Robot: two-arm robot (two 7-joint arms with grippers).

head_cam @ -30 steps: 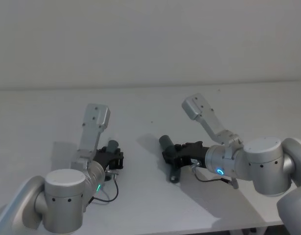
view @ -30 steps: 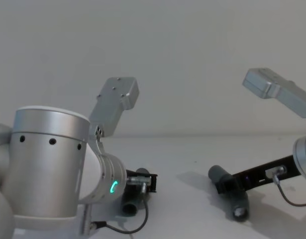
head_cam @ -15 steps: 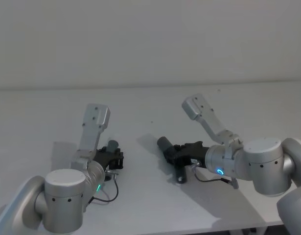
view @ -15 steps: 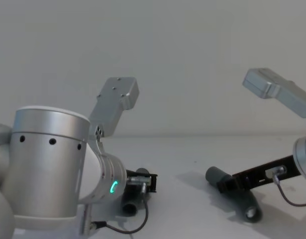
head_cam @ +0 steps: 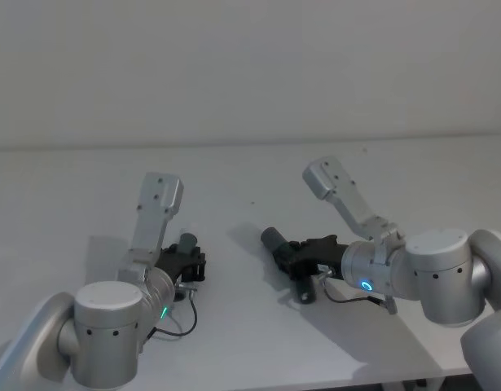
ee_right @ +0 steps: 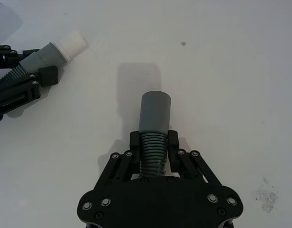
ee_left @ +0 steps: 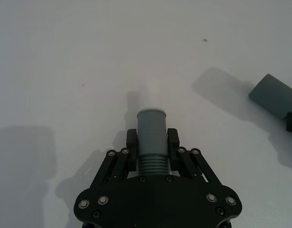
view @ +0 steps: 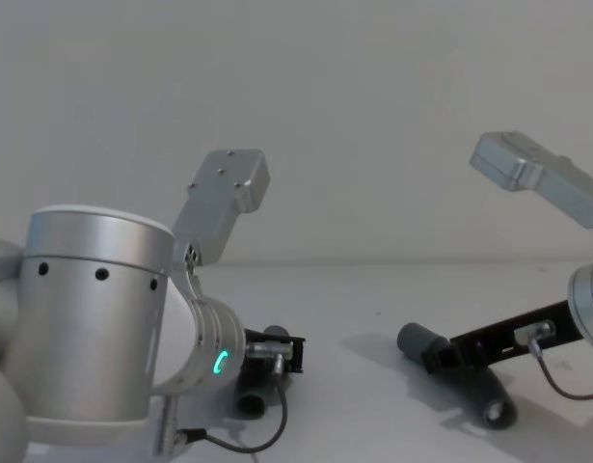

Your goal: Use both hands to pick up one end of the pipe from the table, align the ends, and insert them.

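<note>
Your right claw is clamped on the ribbed neck of the right pipe piece. Over the last second the piece's hanging tail has swung out toward the tabletop's right edge, while the grey collar has held its place. I read that as the piece turning between the fingers as they closed on it, the wrist still. Your left claw grips the left pipe piece, unmoved, nearer the near left corner. Bare tabletop lies between the two ends. The far edge is well away.
</note>
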